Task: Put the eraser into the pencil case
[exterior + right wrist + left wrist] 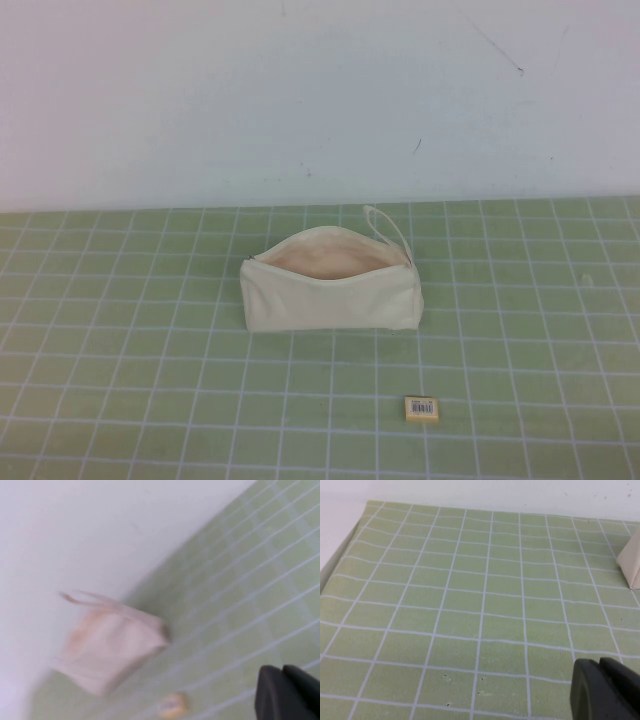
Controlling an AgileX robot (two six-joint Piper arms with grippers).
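Observation:
The cream pencil case (330, 298) stands on the green grid mat in the middle, its zip open at the top and showing beige lining, with its loop strap (390, 225) at the right end. The eraser (421, 408), pale yellow with a barcode label, lies on the mat in front of the case's right end, apart from it. Neither gripper shows in the high view. My left gripper (599, 664) is shut and empty over bare mat, with a corner of the case (631, 562) far off. My right gripper (281, 670) is shut and empty, away from the case (110, 645) and the eraser (173, 706).
The green grid mat (120, 350) covers the table up to a white wall (300, 90) just behind the case. The mat's left edge (340, 560) shows in the left wrist view.

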